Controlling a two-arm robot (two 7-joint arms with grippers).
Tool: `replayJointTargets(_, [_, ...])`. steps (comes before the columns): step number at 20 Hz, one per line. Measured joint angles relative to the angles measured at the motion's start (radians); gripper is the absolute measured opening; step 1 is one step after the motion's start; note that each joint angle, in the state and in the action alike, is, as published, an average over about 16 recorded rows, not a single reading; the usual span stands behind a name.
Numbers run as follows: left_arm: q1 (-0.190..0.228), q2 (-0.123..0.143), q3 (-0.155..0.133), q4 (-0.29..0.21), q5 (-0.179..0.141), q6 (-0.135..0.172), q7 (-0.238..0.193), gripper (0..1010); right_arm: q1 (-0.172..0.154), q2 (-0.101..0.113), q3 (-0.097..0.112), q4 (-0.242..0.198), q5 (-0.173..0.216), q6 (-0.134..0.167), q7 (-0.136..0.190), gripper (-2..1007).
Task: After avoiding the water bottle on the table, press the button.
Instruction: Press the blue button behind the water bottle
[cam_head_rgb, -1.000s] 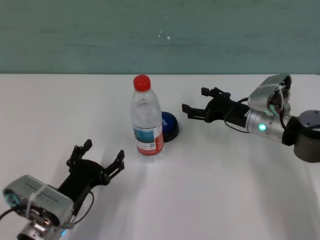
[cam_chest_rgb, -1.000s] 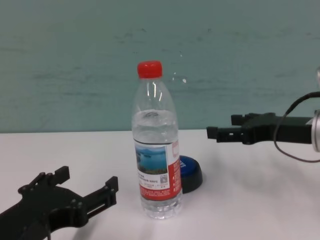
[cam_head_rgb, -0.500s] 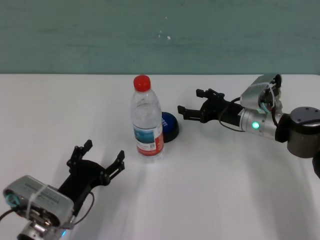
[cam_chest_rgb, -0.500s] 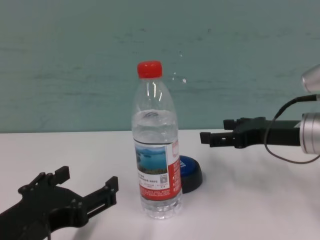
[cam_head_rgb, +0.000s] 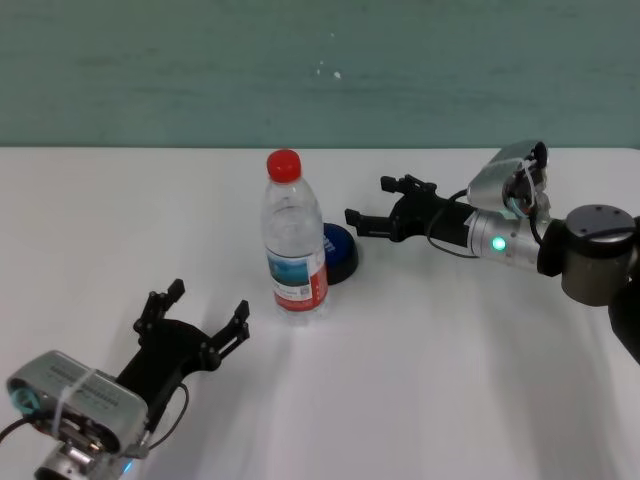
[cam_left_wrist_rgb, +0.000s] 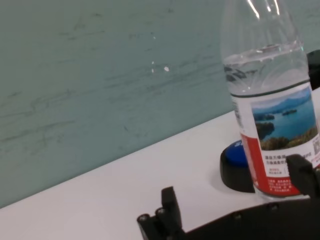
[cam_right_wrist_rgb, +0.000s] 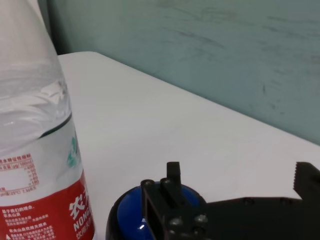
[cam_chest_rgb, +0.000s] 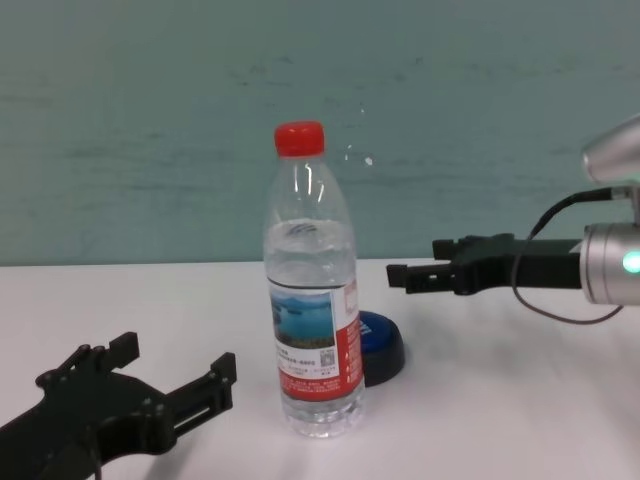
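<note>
With the water bottle (cam_head_rgb: 294, 243) upright and untouched, our right tool (cam_head_rgb: 380, 208), spread wide and empty, hovers just beyond the button (cam_head_rgb: 338, 252), not yet pressed, while our left tool (cam_head_rgb: 192, 318) sits wide open near the bottle.

- Looks like a robot test lab / bench setup, not a home or shop.
- Plain white desk (cam_head_rgb: 450, 400), wide and bare, only a water bottle (cam_head_rgb: 294, 235) and a blue button (cam_head_rgb: 340, 252) set out like test props.
- Backdrop is a scuffed teal painted wall (cam_head_rgb: 320, 70), no furniture or decor in view.
- Exposed cabling and a lit green status LED (cam_head_rgb: 497, 243) on the right arm.
</note>
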Motion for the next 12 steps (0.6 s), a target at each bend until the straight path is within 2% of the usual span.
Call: replayJointTargets(12, [0.000,0.000,0.000,0.000,0.000,0.000,0.000,1000,0.043,-0.051,-0.008,0.105,-0.016,-0.026,0.037,1004])
